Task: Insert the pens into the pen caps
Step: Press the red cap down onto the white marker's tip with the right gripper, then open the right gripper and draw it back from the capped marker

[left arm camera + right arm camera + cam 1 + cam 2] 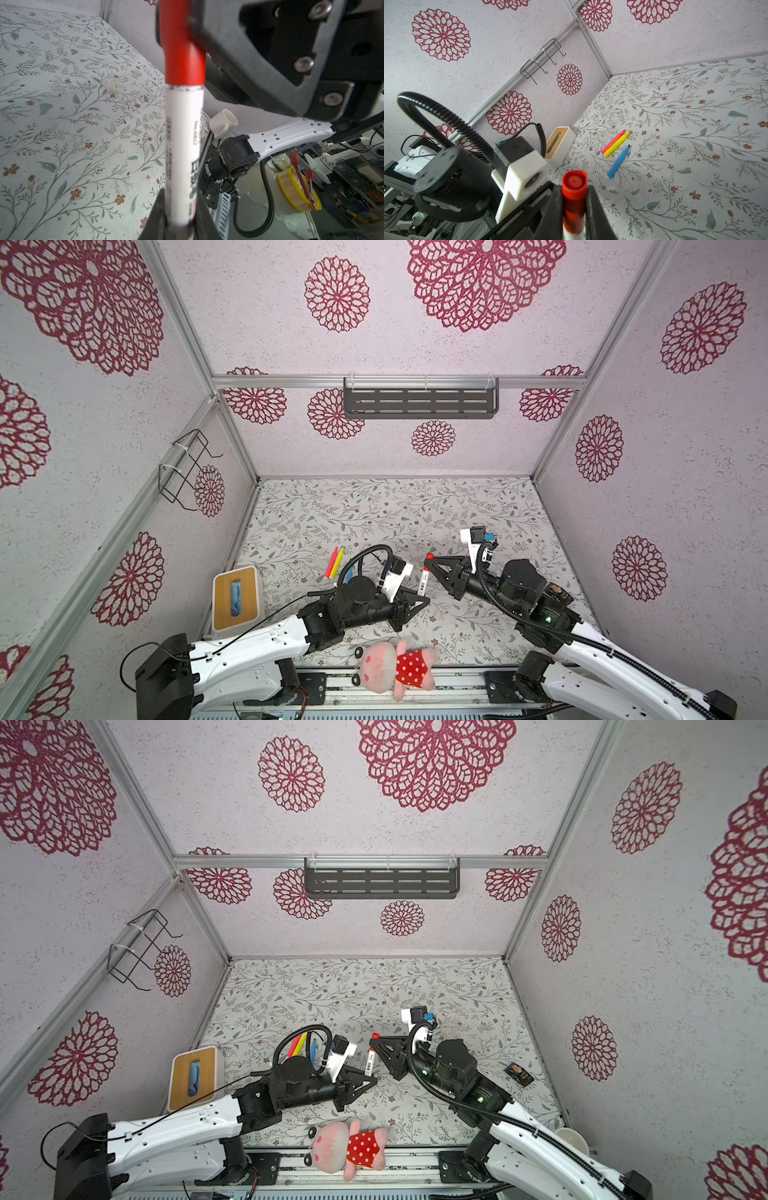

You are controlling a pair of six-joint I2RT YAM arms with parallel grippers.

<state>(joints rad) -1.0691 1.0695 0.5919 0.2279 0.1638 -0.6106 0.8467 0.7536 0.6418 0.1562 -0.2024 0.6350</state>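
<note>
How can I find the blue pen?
Find the white tissue box with a wooden lid by the left wall. Three pens lie on the flowery table beside it. The pink pen and yellow pen lie together; the blue pen lies alone, slightly apart.

Near the left gripper (423,600), toward the arm bases, a pink plush toy (386,664); well to its left, a tissue box (237,599).

Three pens (336,563) lie together on the tabletop (374,510), right of the tissue box (236,599). A fourth pen (424,580) is in the middle, one end in the left claw (423,600), its cap (574,185) in the right claw (429,558).
</note>
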